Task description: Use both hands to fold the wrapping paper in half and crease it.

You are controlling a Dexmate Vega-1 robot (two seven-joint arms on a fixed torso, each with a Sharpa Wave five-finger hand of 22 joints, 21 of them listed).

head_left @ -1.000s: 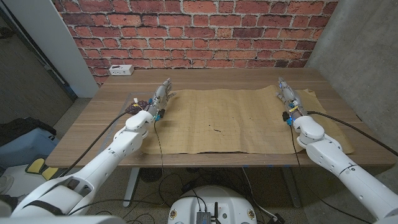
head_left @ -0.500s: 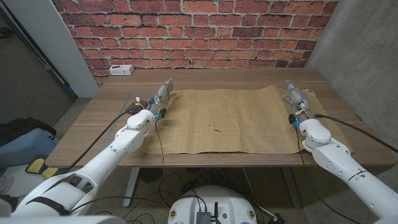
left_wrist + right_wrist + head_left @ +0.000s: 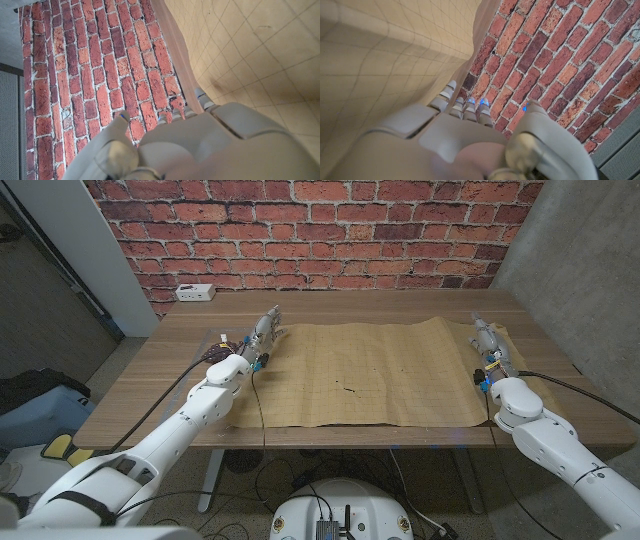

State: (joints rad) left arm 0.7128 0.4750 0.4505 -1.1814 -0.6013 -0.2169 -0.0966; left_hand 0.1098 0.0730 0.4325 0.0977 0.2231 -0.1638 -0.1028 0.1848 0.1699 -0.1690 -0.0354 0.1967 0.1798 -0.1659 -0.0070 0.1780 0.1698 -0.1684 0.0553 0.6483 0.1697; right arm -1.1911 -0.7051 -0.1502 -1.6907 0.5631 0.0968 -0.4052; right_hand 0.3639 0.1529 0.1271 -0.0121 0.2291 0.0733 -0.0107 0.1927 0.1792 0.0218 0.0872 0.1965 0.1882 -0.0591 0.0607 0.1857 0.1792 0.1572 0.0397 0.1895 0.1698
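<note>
Left hand (image 3: 262,332) at paper's (image 3: 360,375) left edge, right hand (image 3: 487,340) at right edge; grip on paper unclear.

Left hand (image 3: 262,333) and right hand (image 3: 488,340) outstretched, fingers extended forward

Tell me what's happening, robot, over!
Left hand at the paper's left edge, right hand at its right edge, neither gripping. Wrapping paper flat, unfolded. White box at the far corner, clear of it.
</note>
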